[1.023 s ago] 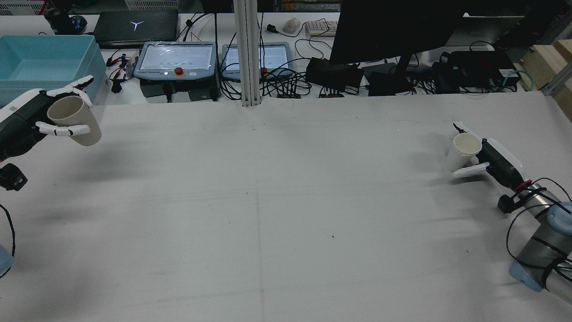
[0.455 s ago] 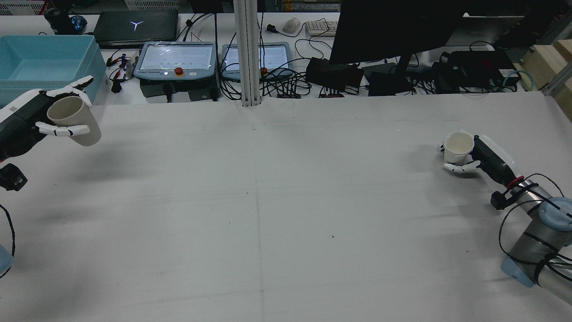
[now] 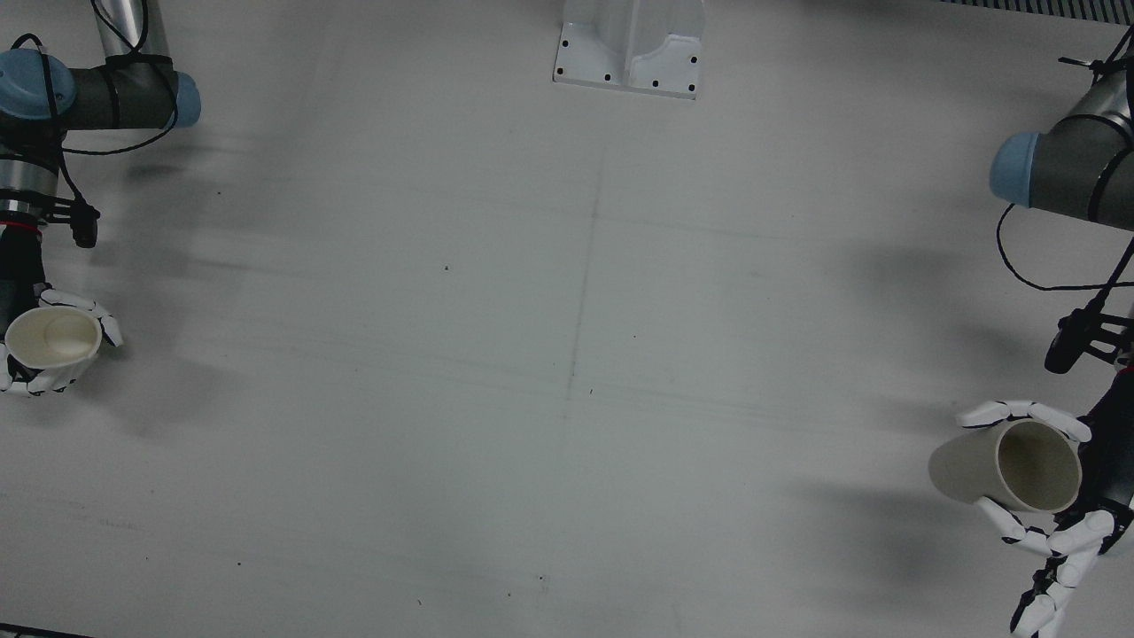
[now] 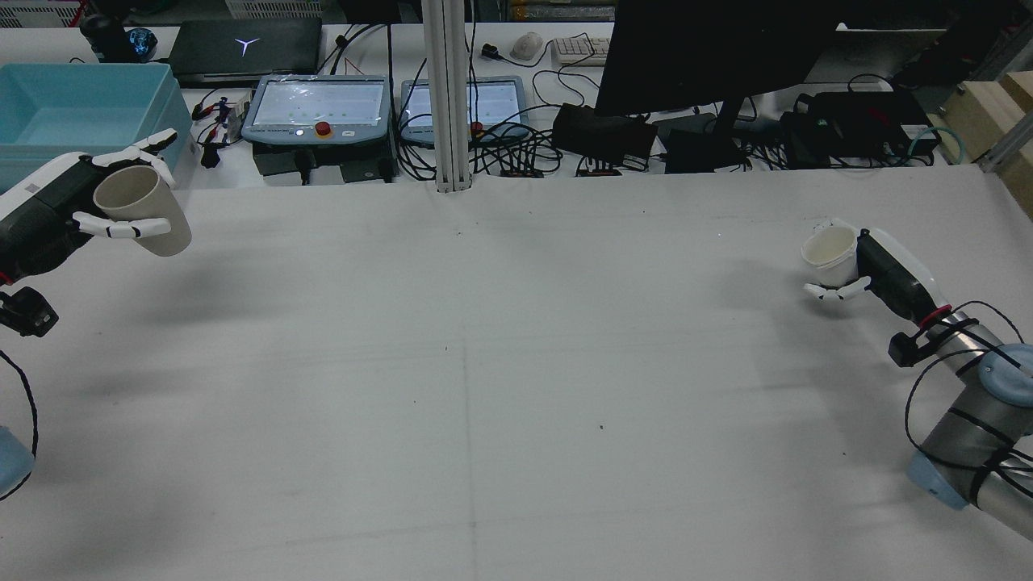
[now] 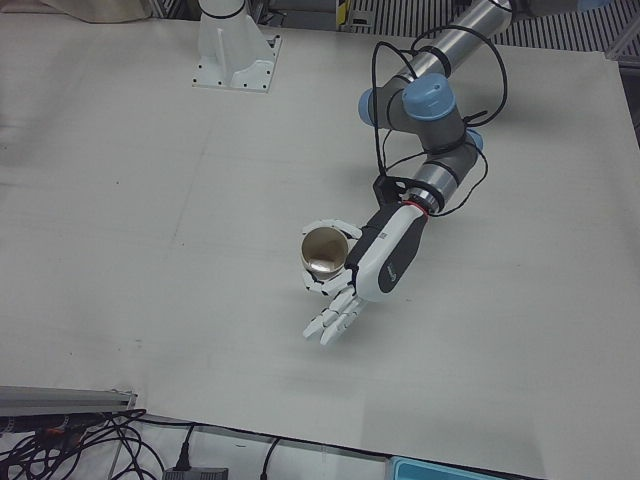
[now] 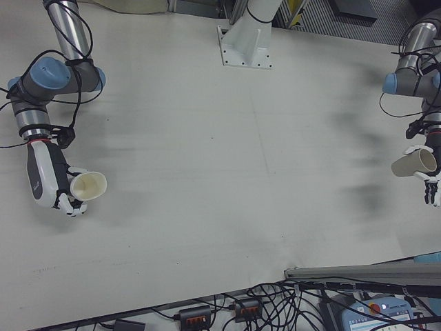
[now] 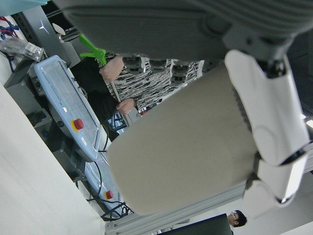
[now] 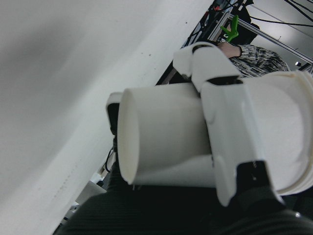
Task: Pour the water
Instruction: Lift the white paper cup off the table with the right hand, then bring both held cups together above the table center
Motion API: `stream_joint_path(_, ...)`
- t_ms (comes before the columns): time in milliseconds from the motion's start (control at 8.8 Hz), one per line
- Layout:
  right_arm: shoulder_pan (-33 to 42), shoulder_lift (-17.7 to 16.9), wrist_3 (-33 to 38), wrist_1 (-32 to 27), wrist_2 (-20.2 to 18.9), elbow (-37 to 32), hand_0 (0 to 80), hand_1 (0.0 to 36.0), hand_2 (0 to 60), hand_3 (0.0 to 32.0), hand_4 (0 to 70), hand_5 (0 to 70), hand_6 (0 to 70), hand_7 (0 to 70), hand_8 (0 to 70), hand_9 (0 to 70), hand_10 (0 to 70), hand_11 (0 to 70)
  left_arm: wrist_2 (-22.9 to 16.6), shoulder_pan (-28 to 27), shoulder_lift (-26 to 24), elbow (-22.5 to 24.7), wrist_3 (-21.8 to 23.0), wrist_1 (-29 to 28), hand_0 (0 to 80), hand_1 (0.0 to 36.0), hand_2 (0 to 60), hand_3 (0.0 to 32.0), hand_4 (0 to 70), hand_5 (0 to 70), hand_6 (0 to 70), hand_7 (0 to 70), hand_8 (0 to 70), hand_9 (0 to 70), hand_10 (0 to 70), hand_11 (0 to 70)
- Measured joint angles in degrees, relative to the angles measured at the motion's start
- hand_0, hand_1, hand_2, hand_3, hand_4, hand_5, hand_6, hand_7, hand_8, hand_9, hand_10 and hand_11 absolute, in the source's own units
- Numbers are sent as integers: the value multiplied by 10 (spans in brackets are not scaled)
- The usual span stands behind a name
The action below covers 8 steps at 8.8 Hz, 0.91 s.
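Observation:
My left hand [image 4: 73, 214] is shut on a tan paper cup [image 4: 149, 211], held in the air at the table's left edge and tilted, mouth toward the arm. The front view shows the same tan cup [image 3: 1001, 465] and left hand [image 3: 1063, 532] at the right; the tan cup's [image 5: 325, 250] inside looks dark in the left-front view. My right hand [image 4: 876, 270] is shut on a white paper cup [image 4: 830, 252], mouth up, above the table's right side. The front view has this white cup [image 3: 51, 341] at the far left. No water is visible in either cup.
Beyond the table's far edge stand a blue bin [image 4: 73, 113], two teach pendants [image 4: 319, 109], a dark monitor [image 4: 710, 48] and tangled cables. A white column [image 4: 446, 97] rises at the middle of the far edge. A person [image 7: 146, 78] shows in the left hand view.
My right hand has lifted the white cup slightly and turned it upright. My left hand has lifted the tan cup slightly up and inward.

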State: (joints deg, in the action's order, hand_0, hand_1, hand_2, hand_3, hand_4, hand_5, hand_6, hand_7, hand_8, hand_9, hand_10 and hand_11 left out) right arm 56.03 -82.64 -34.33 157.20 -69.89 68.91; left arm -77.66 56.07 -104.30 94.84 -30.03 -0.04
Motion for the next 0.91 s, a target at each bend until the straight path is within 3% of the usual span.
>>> stream_joint_path(227,31,-33,2,65,-3,112,800,360,337,0,94,700,400,621,533,700,527,700,-1,-7,-54,1,-5,39,438,360,600,0,355,511,78,84,25,36,34,68)
stream_joint_path(455,63,-55,2,158,-12,241,800,360,353,0,89,700,397,609,523,700,524,700,1,-59,-122,-4,-18,83,440,360,600,0,353,508,76,82,25,36,34,69)
stream_joint_path(682,103,-56,-12,232,-54,334,800,360,342,0,93,700,402,615,519,700,514,700,18,-117,-167,-5,-42,107,442,360,600,0,355,513,77,83,25,36,33,69)
stream_joint_path(909,118,-49,-29,306,-70,410,800,360,349,0,94,700,408,623,512,700,509,700,28,-173,-205,-10,-82,124,438,360,600,0,353,516,79,84,27,38,34,69)
